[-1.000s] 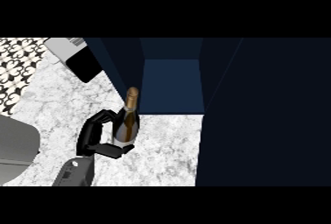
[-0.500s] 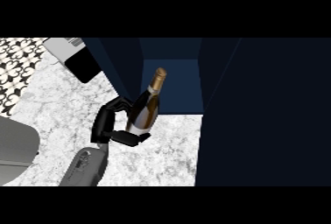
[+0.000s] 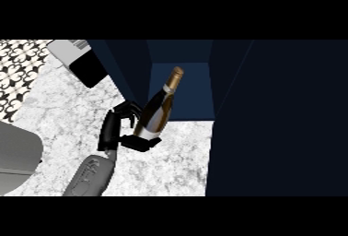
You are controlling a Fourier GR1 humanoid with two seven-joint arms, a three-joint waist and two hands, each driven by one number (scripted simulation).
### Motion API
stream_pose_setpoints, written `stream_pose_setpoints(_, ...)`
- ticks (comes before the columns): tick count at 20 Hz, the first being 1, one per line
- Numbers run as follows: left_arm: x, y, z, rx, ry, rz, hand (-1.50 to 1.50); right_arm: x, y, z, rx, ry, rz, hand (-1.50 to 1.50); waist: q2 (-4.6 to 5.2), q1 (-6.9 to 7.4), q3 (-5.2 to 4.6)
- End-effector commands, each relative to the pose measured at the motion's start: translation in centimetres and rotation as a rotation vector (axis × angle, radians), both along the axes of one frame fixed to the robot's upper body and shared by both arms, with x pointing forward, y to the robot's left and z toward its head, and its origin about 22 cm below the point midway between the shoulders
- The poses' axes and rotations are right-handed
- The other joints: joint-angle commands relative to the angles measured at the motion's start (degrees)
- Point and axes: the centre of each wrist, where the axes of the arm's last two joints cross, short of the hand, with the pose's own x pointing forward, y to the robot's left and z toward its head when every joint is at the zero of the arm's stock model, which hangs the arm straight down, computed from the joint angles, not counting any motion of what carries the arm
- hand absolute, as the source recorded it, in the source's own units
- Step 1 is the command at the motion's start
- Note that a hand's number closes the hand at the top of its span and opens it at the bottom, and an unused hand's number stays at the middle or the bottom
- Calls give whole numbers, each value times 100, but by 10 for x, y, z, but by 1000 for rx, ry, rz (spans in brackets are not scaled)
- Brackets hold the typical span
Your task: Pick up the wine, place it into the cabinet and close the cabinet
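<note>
White marble counter (image 3: pixel 75 110) below you, your left hand (image 3: pixel 115 131) curled round the wine bottle's (image 3: pixel 156 110) lower body, bottle tilted, gold neck reaching into the open dark-blue cabinet (image 3: pixel 187 92), right hand unseen.

I see a dark bottle (image 3: pixel 158 110) with a gold foil neck and a white label, held in a black hand (image 3: pixel 117 131) on a grey forearm (image 3: pixel 90 176). The counter (image 3: pixel 65 110) is white marble with grey veining. The cabinet (image 3: pixel 272 115) is dark navy, its inside a brighter blue. At far left I note a black-and-white patterned strip (image 3: pixel 17 69), and a grey surface (image 3: pixel 17 161) below it.
</note>
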Motion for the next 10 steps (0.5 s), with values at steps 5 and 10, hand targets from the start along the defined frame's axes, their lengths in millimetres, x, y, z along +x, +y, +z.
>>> stream_pose_setpoints(5, 27, -68, 38, -51, -11, -113, 150, -5, -5, 10, 37, -23, 29, -150, 69, -244, -29)
stream_pose_setpoints(10, 35, -67, 39, -9, -2, -54, 150, -9, -9, 16, 40, -51, 55, -150, 84, -323, -25)
